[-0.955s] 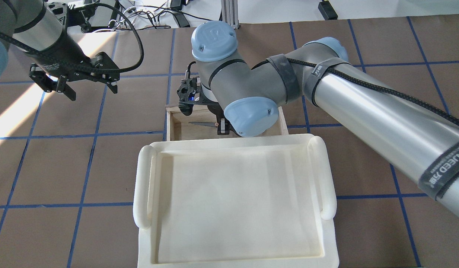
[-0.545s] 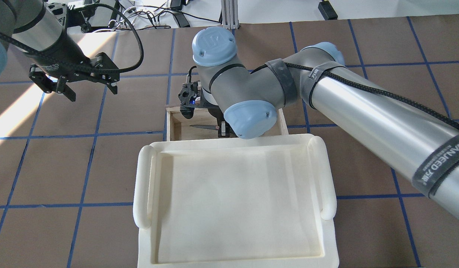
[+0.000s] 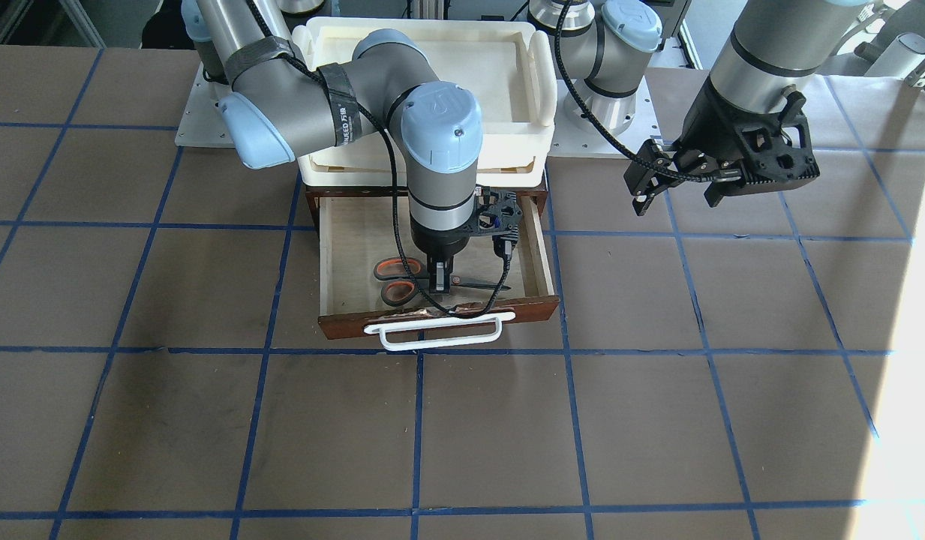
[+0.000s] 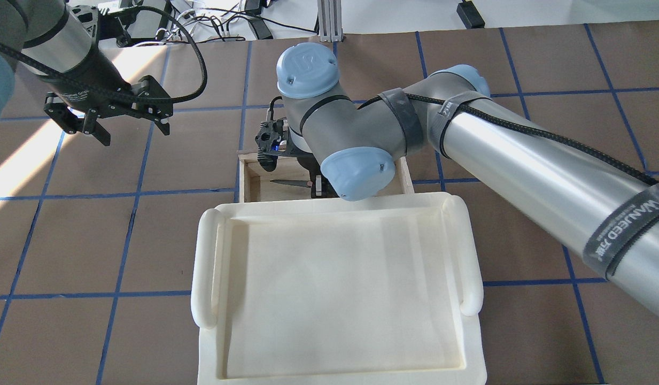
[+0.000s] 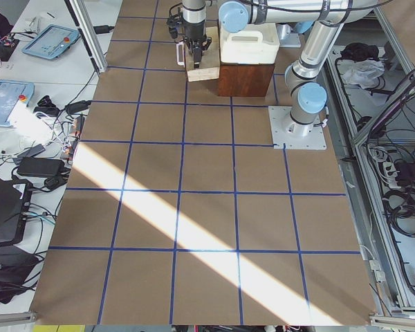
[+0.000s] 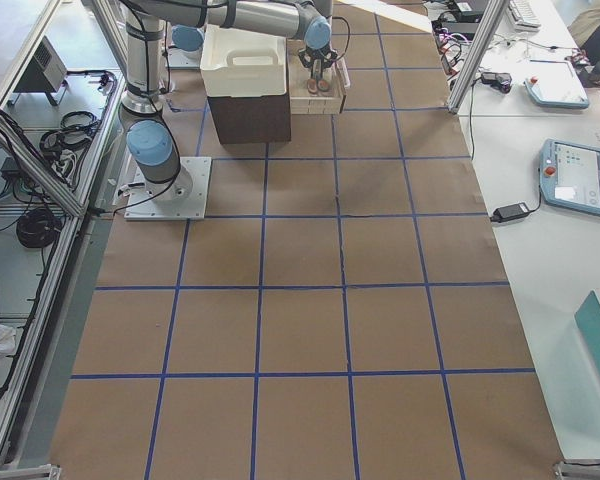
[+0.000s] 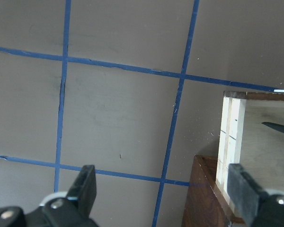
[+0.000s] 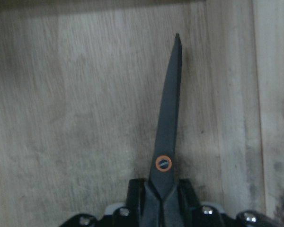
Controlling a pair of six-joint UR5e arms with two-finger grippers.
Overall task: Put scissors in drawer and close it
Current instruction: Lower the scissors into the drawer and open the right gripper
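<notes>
The drawer (image 3: 537,255) stands pulled open, with a pale plywood box, a dark brown front and a white bar handle (image 3: 439,334). My right gripper (image 3: 438,283) reaches down into it and is shut on the scissors (image 3: 393,279) near the pivot. The orange-lined handles point one way and the dark blades (image 4: 287,182) the other, low over the drawer floor. In the right wrist view the fingers (image 8: 136,198) flank the blade (image 8: 170,104). My left gripper (image 4: 134,133) is open and empty, hovering beside the drawer; in its wrist view it (image 7: 163,189) sees the drawer's side wall (image 7: 232,137).
A cream-white plastic tray (image 4: 206,267) sits on top of the dark cabinet, just above the drawer opening; it also shows in the front view (image 3: 541,75). Brown table covering with blue tape grid lines lies all round. Cables lie beyond the table's far edge.
My right arm has shifted slightly, but its gripper has hardly moved and is still shut on the scissors in the drawer. The left gripper has stayed almost still and open.
</notes>
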